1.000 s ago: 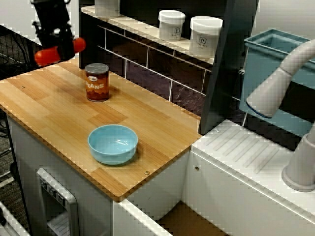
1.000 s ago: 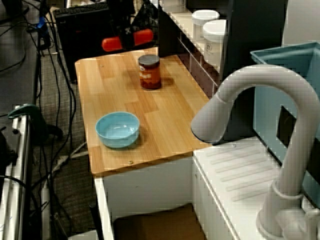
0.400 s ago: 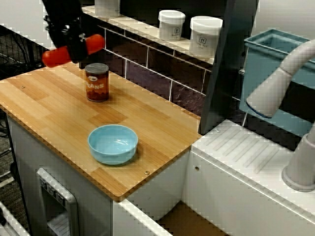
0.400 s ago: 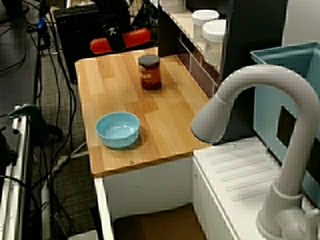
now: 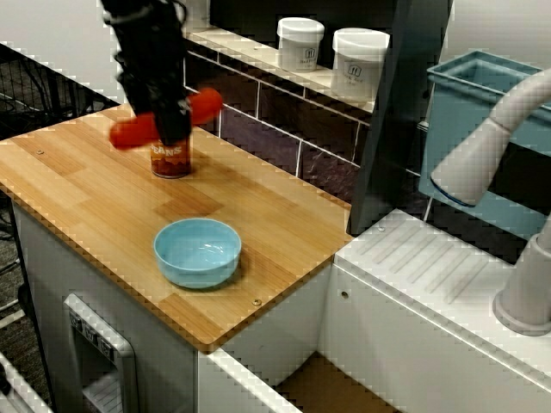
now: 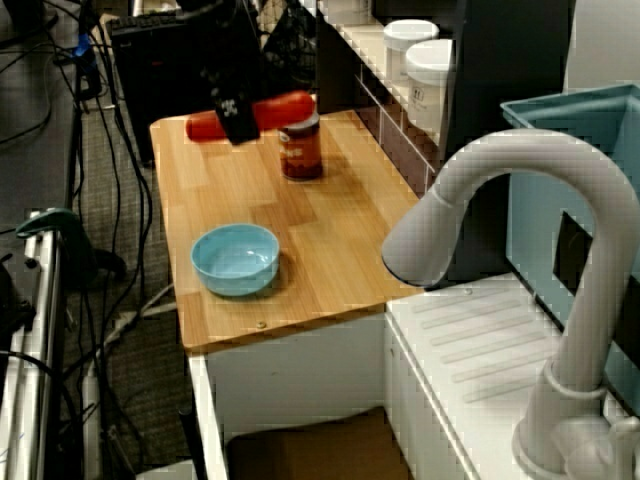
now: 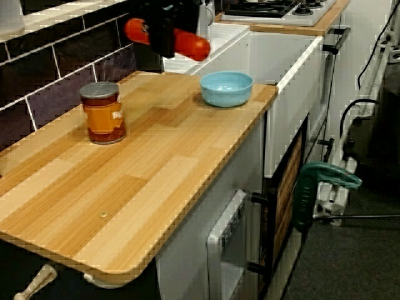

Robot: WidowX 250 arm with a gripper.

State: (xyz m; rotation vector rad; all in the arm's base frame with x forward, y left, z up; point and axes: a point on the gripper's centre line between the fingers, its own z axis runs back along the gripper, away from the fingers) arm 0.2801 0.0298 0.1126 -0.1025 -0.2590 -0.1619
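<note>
My gripper (image 5: 171,129) is shut across the middle of a red sausage-shaped thing (image 5: 205,105), held level in the air. In the high front view it hangs just above and in front of a tin of beans (image 5: 171,160), hiding the tin's top. The view from over the faucet has the gripper (image 6: 240,124) and the red thing (image 6: 286,107) just left of the tin (image 6: 301,152). A light blue bowl (image 5: 197,250) sits empty near the wooden counter's (image 5: 77,194) front edge. In the low view from the counter's end, the red thing (image 7: 193,45) hangs between tin (image 7: 102,114) and bowl (image 7: 227,88).
Two white jars (image 5: 300,43) (image 5: 359,62) stand on the shelf behind the counter. A dark upright panel (image 5: 392,120) ends the counter at the right. Beyond it lie a white drainboard (image 5: 430,275), a grey faucet (image 5: 482,155) and a teal bin (image 5: 469,95). Cables (image 6: 95,200) lie on the floor.
The gripper has carried the red thing from the counter's back left corner rightward, to just over the tin of beans. Tin and bowl have not moved.
</note>
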